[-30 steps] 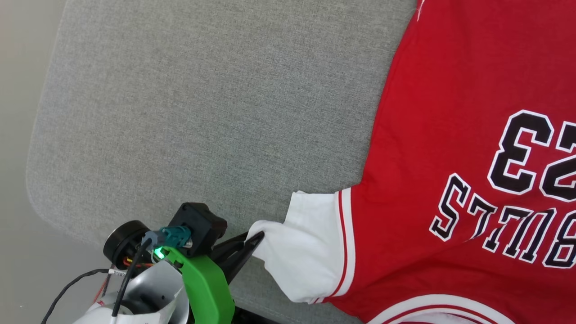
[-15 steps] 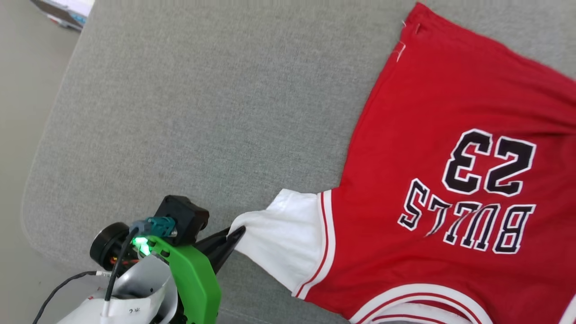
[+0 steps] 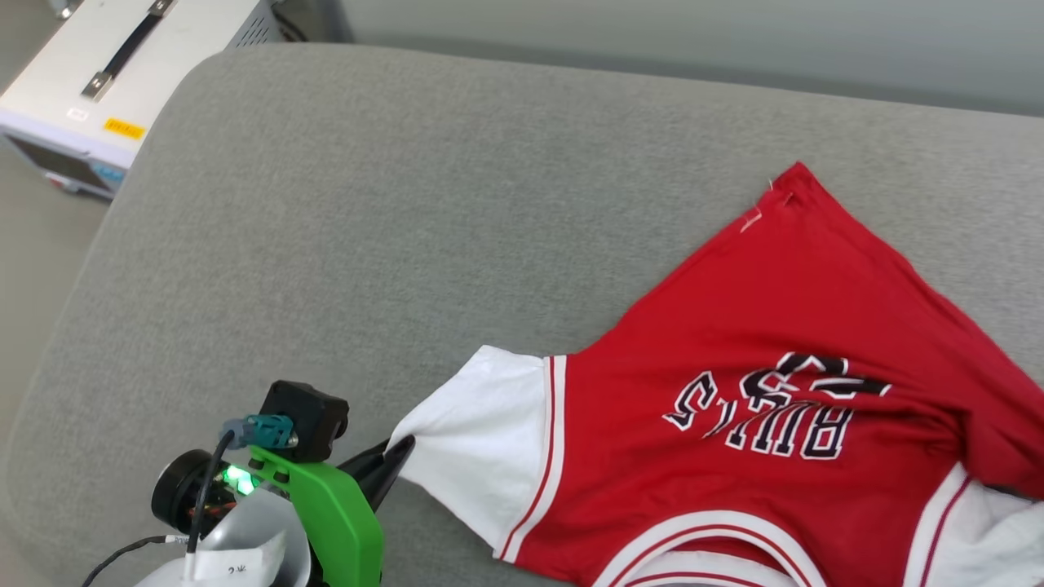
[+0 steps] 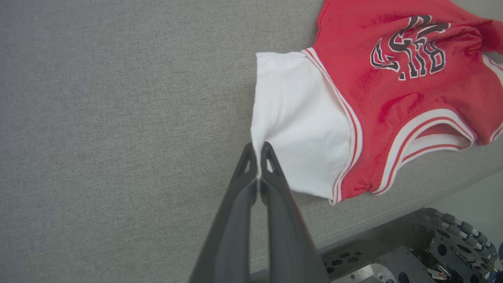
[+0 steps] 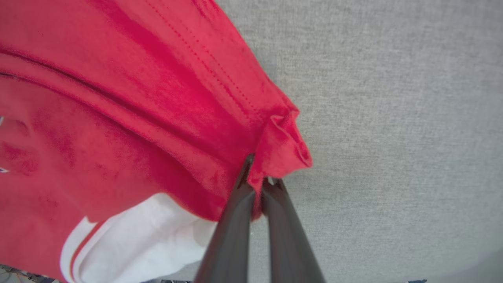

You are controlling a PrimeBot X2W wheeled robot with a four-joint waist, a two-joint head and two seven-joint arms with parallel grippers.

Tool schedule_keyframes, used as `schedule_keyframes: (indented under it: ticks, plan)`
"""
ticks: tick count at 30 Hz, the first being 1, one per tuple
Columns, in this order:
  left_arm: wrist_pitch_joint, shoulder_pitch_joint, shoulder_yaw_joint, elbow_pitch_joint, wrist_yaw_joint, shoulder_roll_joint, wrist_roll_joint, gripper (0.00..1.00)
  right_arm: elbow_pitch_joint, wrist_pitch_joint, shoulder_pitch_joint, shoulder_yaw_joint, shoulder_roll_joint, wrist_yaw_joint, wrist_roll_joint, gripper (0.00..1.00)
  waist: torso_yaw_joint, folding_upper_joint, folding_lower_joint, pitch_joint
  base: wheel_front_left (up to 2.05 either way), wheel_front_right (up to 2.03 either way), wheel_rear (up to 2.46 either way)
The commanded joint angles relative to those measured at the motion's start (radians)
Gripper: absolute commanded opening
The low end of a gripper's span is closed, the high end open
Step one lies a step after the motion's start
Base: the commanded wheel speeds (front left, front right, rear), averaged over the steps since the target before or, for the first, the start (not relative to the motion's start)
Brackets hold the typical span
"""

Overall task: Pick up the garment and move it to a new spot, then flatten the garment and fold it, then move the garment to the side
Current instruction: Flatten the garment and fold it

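Likely a lab or test room: a broad grey fabric-covered cushion (image 3: 367, 244) with rounded corners, and at the far left a white instrument case (image 3: 122, 73) with a black handle on the pale floor (image 3: 33, 269).

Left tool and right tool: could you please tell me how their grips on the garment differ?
The left tool grips the white sleeve; the right tool grips a red corner. The left tool's cloth lies smooth; the right tool's is bunched. Both are shut on the garment.
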Motion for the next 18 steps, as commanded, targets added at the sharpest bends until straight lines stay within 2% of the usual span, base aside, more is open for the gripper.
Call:
schedule_keyframes:
  ticks: [1,11,18]
  plan:
    - [-0.016,0.011,0.007,0.011,0.008,-0.016,0.01,0.0,-0.022,0.01,0.039,-0.017,0.006,-0.001,0.01,0.0,-0.064,0.0,0.0001,-0.062,0.0,0.0,0.0]
    - [-0.092,0.007,0.006,0.076,0.025,-0.087,0.021,0.0,-0.215,0.074,0.277,-0.112,0.108,-0.001,0.013,0.0,-0.101,0.0,0.0001,-0.087,0.0,0.0,0.0]
    - [-0.118,-0.003,0.0,0.109,0.023,-0.12,0.022,0.0,-0.263,0.076,0.325,-0.128,0.166,-0.001,0.001,0.0,-0.107,0.0,0.0001,-0.089,0.0,0.0,0.0]
